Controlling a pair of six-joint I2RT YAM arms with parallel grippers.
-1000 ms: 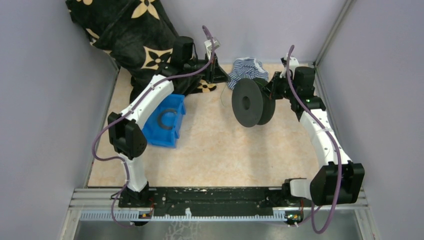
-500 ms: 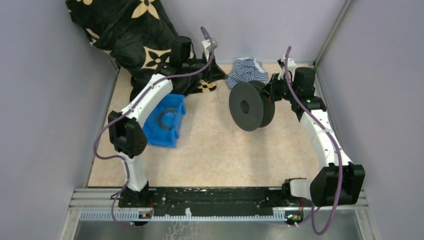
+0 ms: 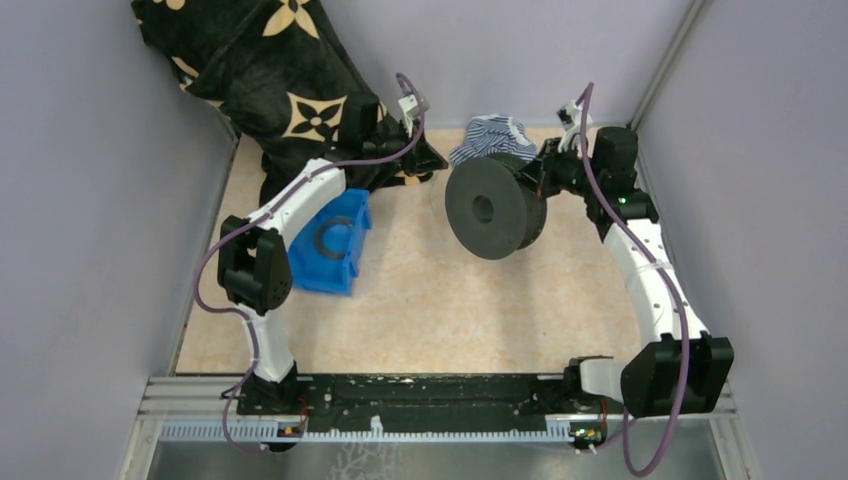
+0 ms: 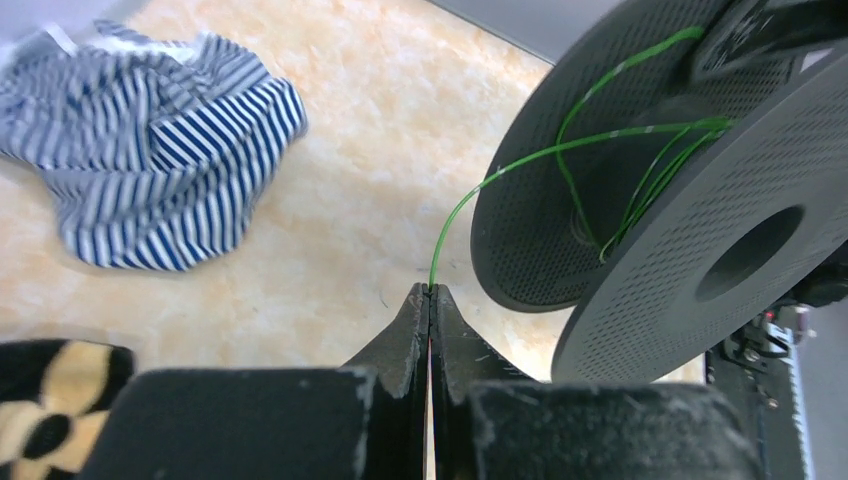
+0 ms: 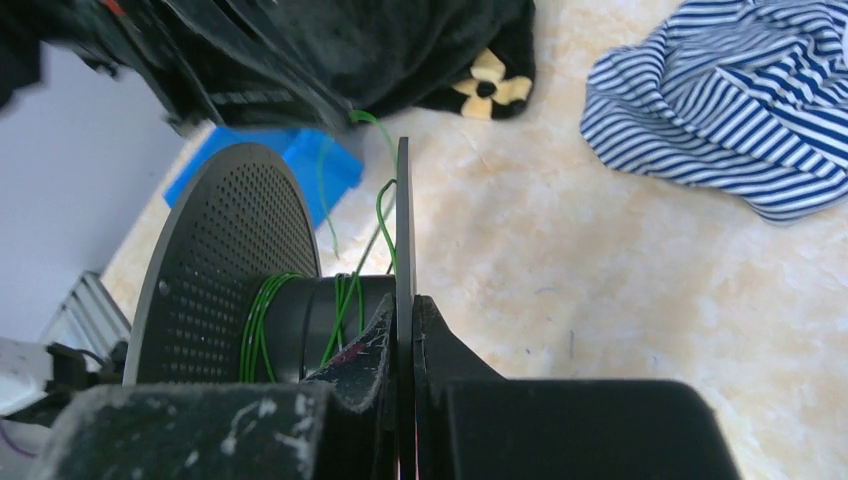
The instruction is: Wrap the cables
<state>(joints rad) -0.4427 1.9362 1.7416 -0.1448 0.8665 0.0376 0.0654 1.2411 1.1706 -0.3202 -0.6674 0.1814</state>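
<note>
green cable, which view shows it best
Left wrist: the cable runs clear from the shut left gripper up to the spool. Right wrist shows hub turns and loose strands, partly behind a flange. From the top it is too thin to make out.

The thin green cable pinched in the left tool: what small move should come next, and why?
Probably the left tool should carry the green cable around the black spool, laying another turn: only a few loose loops sit on the hub, and the right tool clamps the spool's rim.
</note>
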